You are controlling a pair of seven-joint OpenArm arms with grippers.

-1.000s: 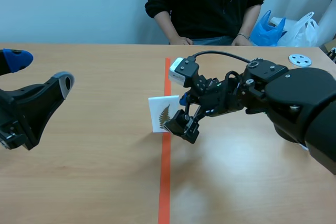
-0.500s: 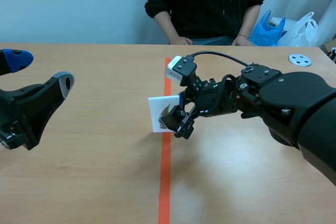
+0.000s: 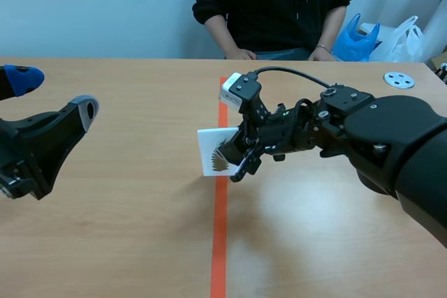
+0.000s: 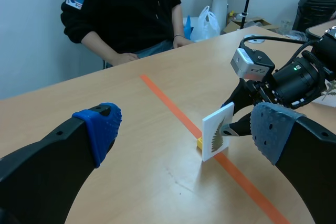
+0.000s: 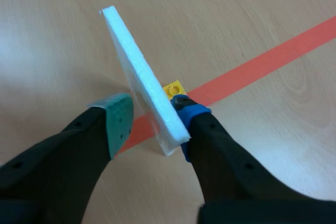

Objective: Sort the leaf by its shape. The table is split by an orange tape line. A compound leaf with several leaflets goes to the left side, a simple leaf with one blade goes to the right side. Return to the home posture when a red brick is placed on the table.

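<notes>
- Scene view: shows a white foam card (image 3: 207, 143), printed with a feathery frond of many leaflets, upright on the orange tape line (image 3: 219, 242) at mid-table.
- Has the right gripper (image 3: 234, 158) at the card, one finger to each side of its edge.
- Has the left gripper (image 3: 53, 93) low at the left, well apart from the card, jaws spread wide around nothing.
- Seats a person (image 3: 272, 5) across the table, beside a blue bag (image 3: 356, 40) and a white bag (image 3: 401, 35), with a grey disc (image 3: 399, 79) on the tabletop's far right.
- Left wrist view: looks out between its own wide-apart pads (image 4: 100, 129) at the card ahead, propped on a small yellow brick (image 4: 200, 142) touching the tape, with the right gripper at its far side.
- Right wrist view: sights along the card's thick top edge, card between the two fingers.
- Rests the blue pad (image 5: 194, 113) against one face and sets the green pad (image 5: 118, 119) just beside the other, a sliver of tape visible between: jaws narrow, straddling the card without a firm clamp.
</notes>
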